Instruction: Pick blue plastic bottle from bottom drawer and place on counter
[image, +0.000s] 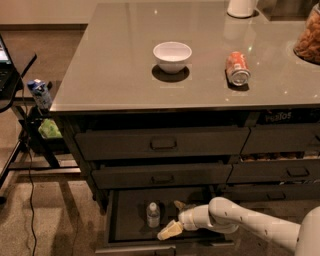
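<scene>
open hand beside the bottle in the bottom drawer

the small clear bottle (153, 215) stood upright, white cap up, on the dark floor of the pulled-out bottom drawer (127, 222), near its middle. it looked light and thin-walled, likely to dent under a hard squeeze and to tip at a sideways nudge. its smooth round side could also slip. the best hold seemed to be across the body at the label band, a finger on either side, with modest pressure.

the hand (169, 219) sat inside the drawer at the bottle's 3 o'clock, just beside it and, as far as could be seen, not touching. its fingers were spread apart and held nothing. the pale one pointed toward 7 o'clock near the drawer's front, and the dark one lay back toward 11 o'clock. the white arm (250, 225) came in low from 4 o'clock, nearly level beneath the shut drawers. the desk (115, 65) above carried a white bowl (172, 56) and a red can (237, 68) lying on its side.
</scene>
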